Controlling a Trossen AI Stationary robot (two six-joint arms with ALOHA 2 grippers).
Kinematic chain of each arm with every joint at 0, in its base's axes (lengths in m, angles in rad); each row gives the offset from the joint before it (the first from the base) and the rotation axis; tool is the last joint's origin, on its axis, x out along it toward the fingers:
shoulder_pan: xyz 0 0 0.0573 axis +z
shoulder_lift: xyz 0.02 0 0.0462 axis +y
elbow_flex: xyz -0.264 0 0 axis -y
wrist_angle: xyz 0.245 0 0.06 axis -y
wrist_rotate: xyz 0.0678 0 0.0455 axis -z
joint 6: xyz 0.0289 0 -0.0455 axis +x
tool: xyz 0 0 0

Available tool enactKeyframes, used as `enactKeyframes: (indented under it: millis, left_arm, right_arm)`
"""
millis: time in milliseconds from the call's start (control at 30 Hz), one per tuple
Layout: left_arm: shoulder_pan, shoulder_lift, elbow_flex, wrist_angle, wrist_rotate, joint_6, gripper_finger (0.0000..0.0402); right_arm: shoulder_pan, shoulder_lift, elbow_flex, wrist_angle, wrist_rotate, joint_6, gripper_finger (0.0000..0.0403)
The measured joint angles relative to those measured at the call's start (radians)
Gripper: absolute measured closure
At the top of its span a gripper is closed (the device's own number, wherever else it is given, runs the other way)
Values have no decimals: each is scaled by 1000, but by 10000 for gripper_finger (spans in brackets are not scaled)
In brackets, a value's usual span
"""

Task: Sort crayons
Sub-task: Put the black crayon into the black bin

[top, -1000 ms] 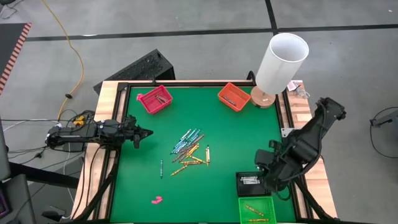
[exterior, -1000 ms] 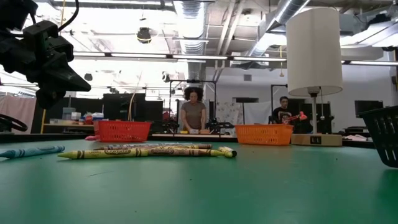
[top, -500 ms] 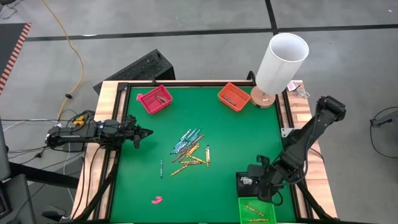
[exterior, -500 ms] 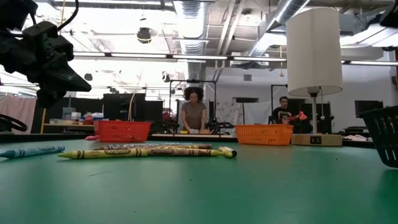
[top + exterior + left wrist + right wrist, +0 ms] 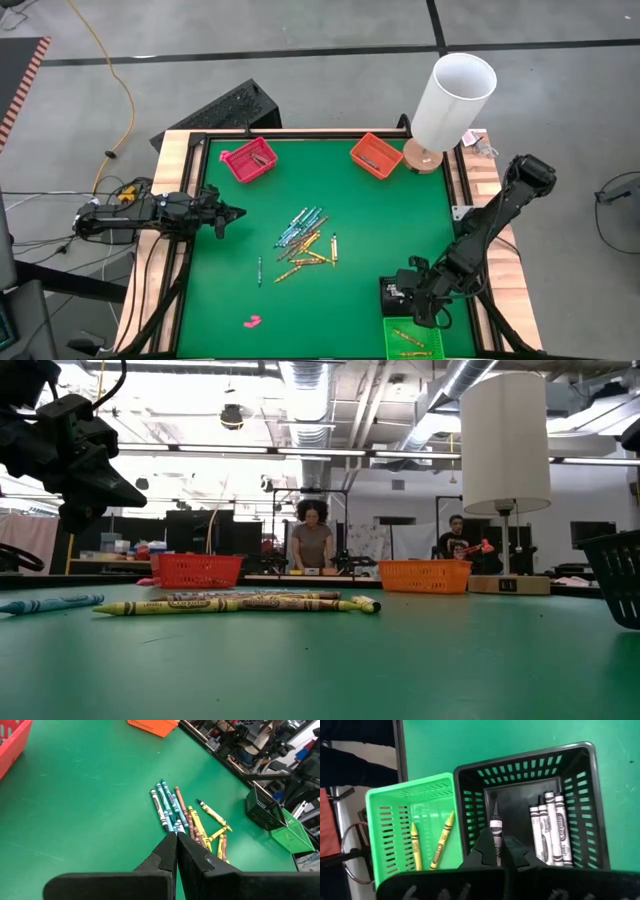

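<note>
Green surface [image 5: 380, 230] w/ lab room behind, 2 people far back in low view. Crayons [image 5: 305, 243] piled mid-surface: teal, yellow, brown sticks w/ paper wraps. Right hand [image 5: 496, 851] clenched on a black crayon [image 5: 495, 829], over black basket [image 5: 580, 790]; only the wrist view shows this, plus grey-white crayons inside and 2 yellow in green basket [image 5: 395, 805]. Left hand [image 5: 238, 212] clenched, empty, at left edge.

My green table [image 5: 370, 230] carries loose crayons [image 5: 308, 243] mid-top, red basket [image 5: 249, 160], orange basket [image 5: 376, 155], black basket [image 5: 395, 296], green basket [image 5: 412, 339], lamp [image 5: 440, 110].
</note>
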Motion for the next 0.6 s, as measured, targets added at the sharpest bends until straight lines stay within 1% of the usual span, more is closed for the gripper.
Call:
enactKeyframes:
  millis: [167, 267, 600]
  left_arm:
    - [0, 0, 0, 0, -8, 0, 401]
    - [0, 0, 0, 0, -9, 0, 401]
    - [0, 0, 0, 0, -9, 0, 401]
  right_arm:
    - [0, 0, 0, -11, 1, -9, 401]
    - [-2, 0, 0, -22, 12, -9, 391]
    - [-71, 0, 0, -40, 10, -17, 330]
